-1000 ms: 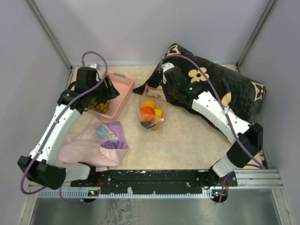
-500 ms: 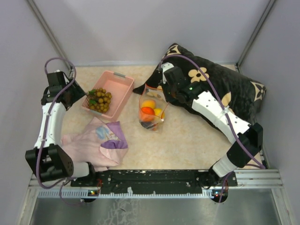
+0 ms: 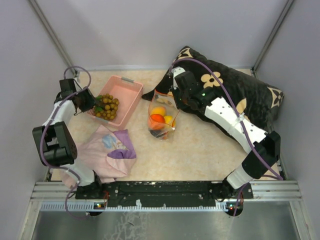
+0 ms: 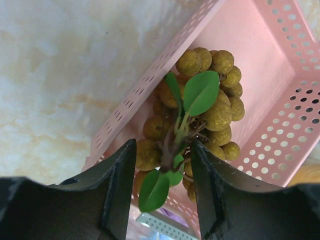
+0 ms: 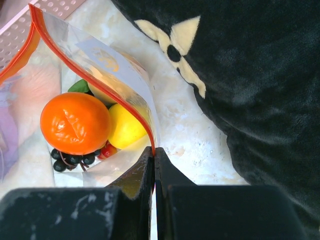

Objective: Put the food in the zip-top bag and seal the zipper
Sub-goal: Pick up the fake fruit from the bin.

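The clear zip-top bag (image 3: 161,117) stands open on the table, and my right gripper (image 3: 173,101) is shut on its orange-red zipper strip (image 5: 90,75). In the right wrist view the jaws (image 5: 154,152) pinch the strip's end. Inside the bag lie the orange persimmon (image 5: 75,122), a yellow round fruit (image 5: 126,127) and the dark purple grapes (image 5: 72,159). No white slider shows. The olive-brown grape bunch (image 3: 106,106) lies in the pink basket (image 3: 127,92). My left gripper (image 3: 91,103) is open, and its fingers straddle the bunch's stem and leaves (image 4: 172,150).
A dark flowered pillow (image 3: 235,90) lies at the back right, under the right arm. A pink-purple folded cloth (image 3: 107,152) lies front left, near the left arm. Grey walls close in the back and both sides.
My left arm swung out from over the basket to the far left, then came back low to the grape bunch from the basket's left side. The right gripper and the bag have not moved.
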`<act>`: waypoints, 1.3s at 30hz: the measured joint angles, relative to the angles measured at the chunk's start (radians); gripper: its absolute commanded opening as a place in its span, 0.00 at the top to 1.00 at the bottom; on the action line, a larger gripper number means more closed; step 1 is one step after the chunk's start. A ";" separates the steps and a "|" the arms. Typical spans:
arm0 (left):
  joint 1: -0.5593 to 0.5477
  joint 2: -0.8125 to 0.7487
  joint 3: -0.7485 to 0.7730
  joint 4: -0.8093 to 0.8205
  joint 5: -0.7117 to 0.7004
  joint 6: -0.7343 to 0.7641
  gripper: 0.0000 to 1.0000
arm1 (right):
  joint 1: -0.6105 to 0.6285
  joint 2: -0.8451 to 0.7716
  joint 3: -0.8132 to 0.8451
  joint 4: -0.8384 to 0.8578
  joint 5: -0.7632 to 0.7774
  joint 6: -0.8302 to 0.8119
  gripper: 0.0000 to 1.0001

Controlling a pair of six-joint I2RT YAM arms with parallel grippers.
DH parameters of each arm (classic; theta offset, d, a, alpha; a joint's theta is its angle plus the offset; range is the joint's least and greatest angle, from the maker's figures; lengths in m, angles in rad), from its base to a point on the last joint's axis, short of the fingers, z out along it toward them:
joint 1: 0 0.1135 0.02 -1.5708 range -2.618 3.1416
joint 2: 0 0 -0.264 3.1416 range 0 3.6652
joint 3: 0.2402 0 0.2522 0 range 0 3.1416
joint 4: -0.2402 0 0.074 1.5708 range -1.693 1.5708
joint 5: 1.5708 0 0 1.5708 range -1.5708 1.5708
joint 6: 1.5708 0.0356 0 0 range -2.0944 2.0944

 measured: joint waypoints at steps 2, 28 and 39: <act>0.002 0.036 0.008 0.012 0.028 0.009 0.56 | 0.000 0.000 0.000 0.000 -0.001 0.000 1.00; -0.037 -0.185 0.047 0.009 0.160 -0.003 1.00 | 0.000 0.000 0.000 -0.002 -0.008 0.011 1.00; -0.276 -0.378 0.140 -0.111 0.148 -0.147 1.00 | 0.000 0.000 0.000 0.000 -0.008 0.048 1.00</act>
